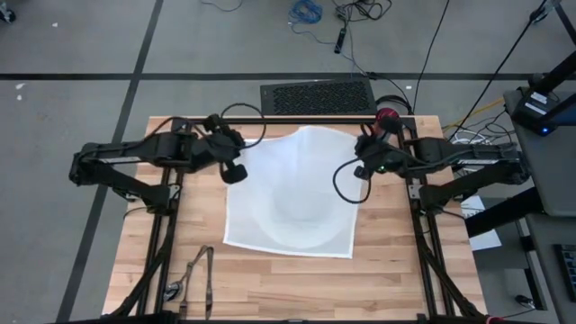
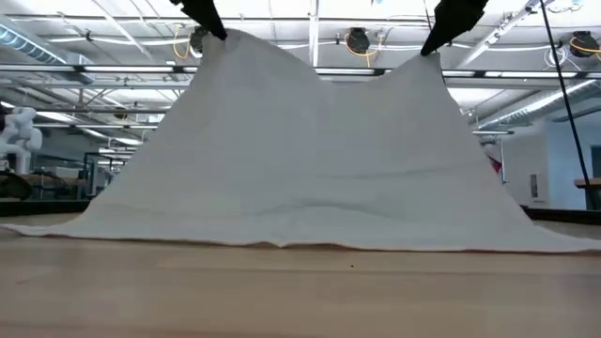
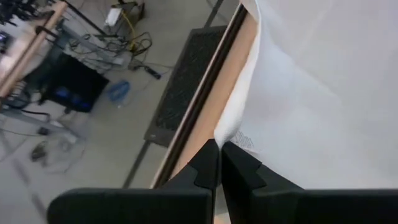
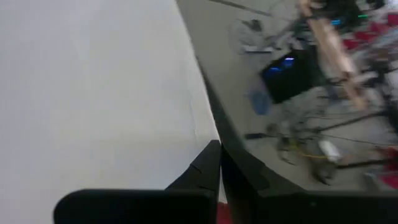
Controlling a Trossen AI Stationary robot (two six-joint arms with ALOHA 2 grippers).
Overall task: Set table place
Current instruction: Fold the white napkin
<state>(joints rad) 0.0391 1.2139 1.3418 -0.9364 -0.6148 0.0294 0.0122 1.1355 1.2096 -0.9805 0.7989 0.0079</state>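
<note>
A large white cloth (image 1: 288,193) hangs like a tent over the middle of the wooden table (image 1: 270,288). Its near edge (image 2: 282,242) lies on the tabletop. My left gripper (image 3: 219,152) is shut on the cloth's far left corner, and my right gripper (image 4: 219,149) is shut on its far right corner. Both stand well above the table. Dark metal cutlery (image 1: 193,274) lies near the front left edge. A red cup (image 1: 387,115) shows at the far right edge, behind my right arm. My left gripper pinches the cloth's far left corner (image 3: 233,134) between its two fingers, slanting down from the table's left side. That corner is lifted clear (image 2: 214,36), and the cloth slopes down from it to the table. My right gripper pinches the far right corner (image 4: 208,134) between its two fingers, slanting down from the table's right side. This corner is raised too (image 2: 430,47), and the cloth sags slightly between the two held points.
A black perforated mat (image 1: 317,94) lies on the floor just past the table's far edge. Cables trail on the floor beyond it. Bare wood shows along the near edge and at both sides of the cloth.
</note>
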